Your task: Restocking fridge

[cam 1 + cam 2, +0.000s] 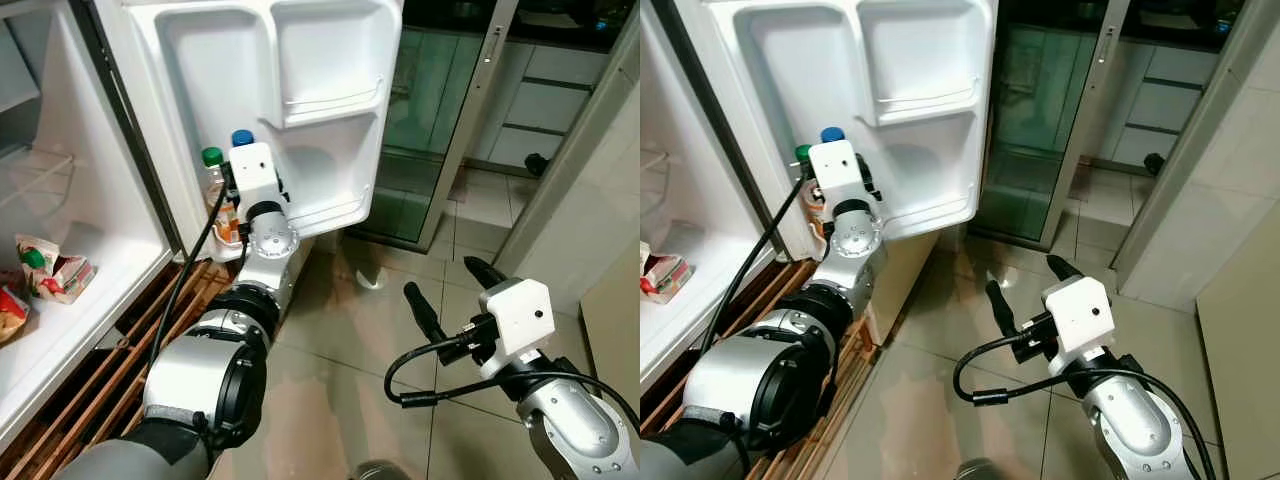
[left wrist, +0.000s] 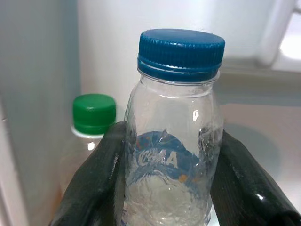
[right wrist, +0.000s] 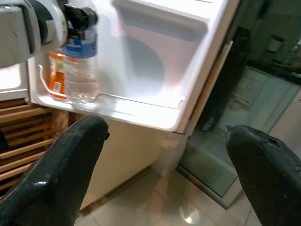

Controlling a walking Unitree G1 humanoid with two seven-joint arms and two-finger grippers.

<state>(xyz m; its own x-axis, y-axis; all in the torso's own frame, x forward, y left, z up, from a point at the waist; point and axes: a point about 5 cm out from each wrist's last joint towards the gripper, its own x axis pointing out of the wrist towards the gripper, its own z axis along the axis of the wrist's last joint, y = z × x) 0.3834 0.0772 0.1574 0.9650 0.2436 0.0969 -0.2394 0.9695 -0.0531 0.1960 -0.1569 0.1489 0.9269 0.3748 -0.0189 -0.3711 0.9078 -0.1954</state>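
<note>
Robot stocking a clear bottle into the fridge door's bottom shelf.

A green-capped bottle (image 2: 93,136) is standing in the fridge door shelf (image 3: 141,110); just beside it, the left gripper (image 2: 169,188) is pinching the blue-capped water bottle (image 2: 175,141) there. The right gripper (image 1: 445,285) is hovering spread apart over the tiled floor (image 1: 340,390).

green-capped bottle (image 2: 93,123) crowds the door shelf's (image 3: 141,110) hinge end; the rest lies open.
</note>
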